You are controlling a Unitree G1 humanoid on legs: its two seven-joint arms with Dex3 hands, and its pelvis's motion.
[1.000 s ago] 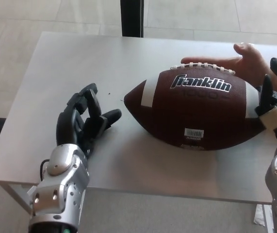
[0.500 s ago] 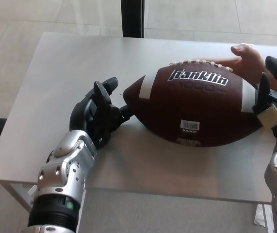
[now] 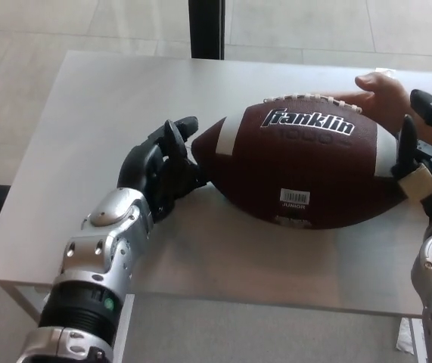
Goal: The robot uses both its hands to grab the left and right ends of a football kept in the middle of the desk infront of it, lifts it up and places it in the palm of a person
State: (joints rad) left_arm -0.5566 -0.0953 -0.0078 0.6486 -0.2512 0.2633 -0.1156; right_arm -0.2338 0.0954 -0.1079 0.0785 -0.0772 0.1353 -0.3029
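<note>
Football (image 3: pixel 303 170): centre-right of the frame, lying lengthwise on the desk, not yet lifted; "Franklin" print on top, barcode label low on the near side.
Shape: pointed oval, tapering to narrow tips at left and right.
Surface: brown pebbled leather-look skin, white stripe near each end, white lacing along the far upper edge.
Left hand (image 3: pixel 163 166): left of centre, fingers spread around the ball's left tip, touching or just short of it; no firm hold visible.
Right hand (image 3: pixel 424 155): right edge of frame, pressed at the right end, one finger upright against the white stripe; partly cropped, hold unclear.
Person's hand (image 3: pixel 382 89): upper right, palm just behind the ball's far side.
Desk (image 3: pixel 102 98): flat, smooth pale grey top.
Risk, slip: tapered tips offer little to pinch; likely to squirt out if squeezed unevenly.
Risk, roll: rounded belly may roll toward the person's hand or the near edge if nudged.
Risk, tilt: one end rising first would probably tip the ball out of both hands.
</note>
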